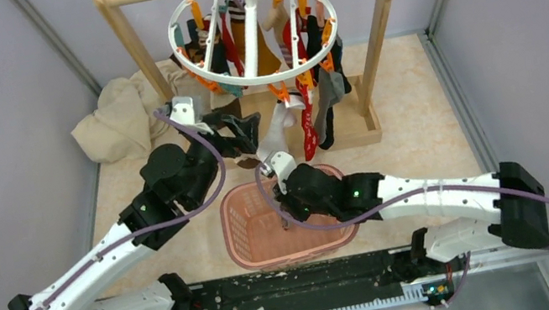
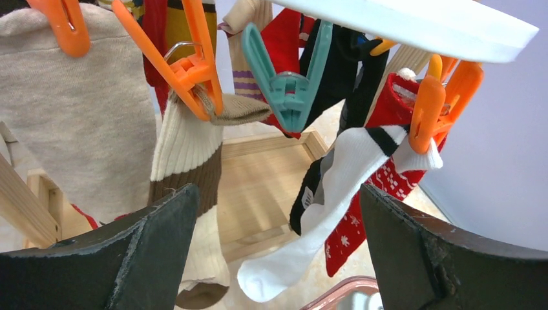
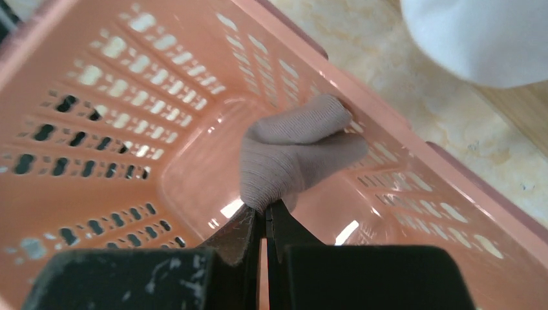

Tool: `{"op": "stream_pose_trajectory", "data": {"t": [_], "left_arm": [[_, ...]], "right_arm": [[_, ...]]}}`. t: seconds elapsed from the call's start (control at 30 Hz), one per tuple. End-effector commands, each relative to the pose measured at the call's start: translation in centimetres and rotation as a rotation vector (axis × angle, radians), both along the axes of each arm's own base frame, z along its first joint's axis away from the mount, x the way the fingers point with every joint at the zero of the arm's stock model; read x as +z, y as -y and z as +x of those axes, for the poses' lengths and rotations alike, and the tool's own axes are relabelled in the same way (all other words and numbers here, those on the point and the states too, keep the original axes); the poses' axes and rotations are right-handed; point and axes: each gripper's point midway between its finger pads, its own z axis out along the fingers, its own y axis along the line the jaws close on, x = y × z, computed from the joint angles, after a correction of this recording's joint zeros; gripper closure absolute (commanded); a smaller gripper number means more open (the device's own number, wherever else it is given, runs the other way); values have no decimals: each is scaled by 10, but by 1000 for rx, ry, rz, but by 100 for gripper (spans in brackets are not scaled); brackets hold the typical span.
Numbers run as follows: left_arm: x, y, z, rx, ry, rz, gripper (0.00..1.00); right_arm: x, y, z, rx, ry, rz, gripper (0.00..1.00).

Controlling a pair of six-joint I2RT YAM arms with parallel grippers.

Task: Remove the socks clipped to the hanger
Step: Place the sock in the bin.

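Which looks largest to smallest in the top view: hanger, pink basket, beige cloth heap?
1. hanger: widest across, though it hangs nearer the camera, so its true size is unsure.
2. pink basket and beige cloth heap: these look about alike, so I am not ranking them.

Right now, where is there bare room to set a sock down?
The table right of the pink basket, up to the wooden frame's foot, is bare; so is most of the basket's floor. Under the hanger it is crowded with dangling socks.
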Motion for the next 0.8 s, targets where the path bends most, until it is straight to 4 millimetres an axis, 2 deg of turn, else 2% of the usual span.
{"op": "stream_pose_trajectory", "data": {"t": [0.0,0.17,0.37,0.47,0.53,0.6,0.67,0.77], "left_arm": [[-2,-3,-10,-37,-13,-5,1],[-4,-11,-16,-36,-22,-9,1],[-6,-21,-21,-25,-22,-6,1],[-6,-23,-22,-24,-25,1,1],[-8,-24,-22,-24,-30,8,1],[-9,-27,-23,-19,-32,9,1],[-10,-30,-24,-13,-33,12,1],[-10,-35,-26,-5,-33,14,1]], "right_arm": [[-12,-10,11,-63,-2,26,100],[-38,-8,15,-84,-36,-17,100],[-41,-3,18,-101,-43,-36,100],[-33,-2,16,-84,-41,-33,85],[-22,-4,12,-49,-39,-16,67],[-5,-4,7,-21,-30,21,53],[10,-1,4,-4,-18,48,47],[37,2,-3,42,2,88,44]]}}
